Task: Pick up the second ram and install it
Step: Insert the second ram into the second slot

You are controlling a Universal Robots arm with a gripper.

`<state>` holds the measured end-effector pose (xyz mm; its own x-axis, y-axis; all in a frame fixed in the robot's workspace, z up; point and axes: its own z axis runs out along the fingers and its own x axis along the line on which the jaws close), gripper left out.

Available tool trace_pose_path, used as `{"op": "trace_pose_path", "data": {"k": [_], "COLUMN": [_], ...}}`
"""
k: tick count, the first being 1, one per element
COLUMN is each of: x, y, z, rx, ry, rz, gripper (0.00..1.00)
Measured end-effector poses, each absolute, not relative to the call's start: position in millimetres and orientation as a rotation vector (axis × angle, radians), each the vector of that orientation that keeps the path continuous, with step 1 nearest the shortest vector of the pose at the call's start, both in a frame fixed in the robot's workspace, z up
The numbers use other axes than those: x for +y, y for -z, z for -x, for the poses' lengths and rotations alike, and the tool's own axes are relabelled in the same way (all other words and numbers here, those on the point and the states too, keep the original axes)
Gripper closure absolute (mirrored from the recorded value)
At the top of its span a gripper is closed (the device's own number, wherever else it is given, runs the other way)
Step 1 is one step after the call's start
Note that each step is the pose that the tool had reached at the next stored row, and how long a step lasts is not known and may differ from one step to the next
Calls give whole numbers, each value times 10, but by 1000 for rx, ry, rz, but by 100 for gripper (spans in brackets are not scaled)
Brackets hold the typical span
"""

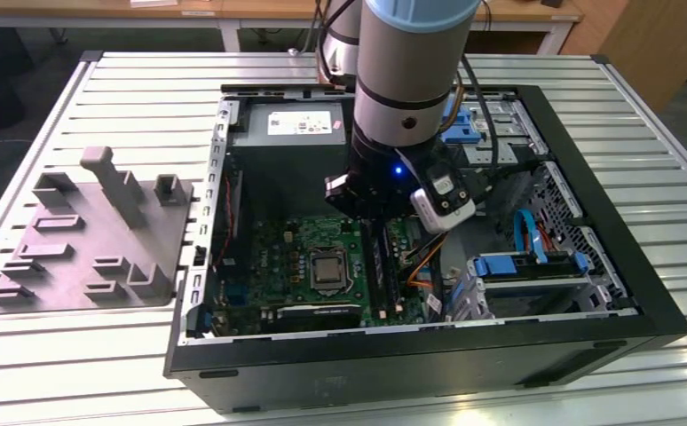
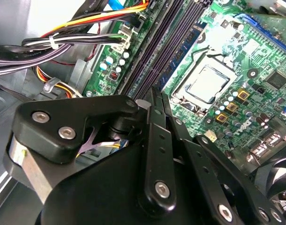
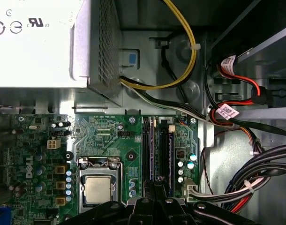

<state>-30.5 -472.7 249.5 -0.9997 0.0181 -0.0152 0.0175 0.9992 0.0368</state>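
My gripper point(image 1: 374, 216) reaches down into the open computer case point(image 1: 627, 266), over the memory slots of the green motherboard point(image 1: 308, 257). The second ram point(image 3: 152, 150) stands edge-on in a slot and runs straight under my fingertips point(image 3: 151, 191), which are drawn together on its top edge. Another stick point(image 3: 170, 150) with black chips sits in the slot beside it. In the second wrist view the black fingers point(image 2: 154, 122) meet just above the slot rows point(image 2: 180, 42), where a blue-green stick point(image 2: 183, 52) lies.
The processor socket point(image 3: 97, 190) sits beside the slots. A grey power supply box point(image 1: 290, 124) is at the back, and cable bundles point(image 3: 255, 180) and blue drive brackets point(image 1: 527, 266) are on the exterior view's right. A grey fixture plate point(image 1: 95, 240) lies on the slatted table outside the case.
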Motion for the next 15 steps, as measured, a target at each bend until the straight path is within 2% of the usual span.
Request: {"op": "trace_pose_path", "data": {"k": [15], "x": [-4765], "y": [-2471], "z": [305], "rx": [3125], "ry": [-57], "rz": [-28], "gripper": [89]}}
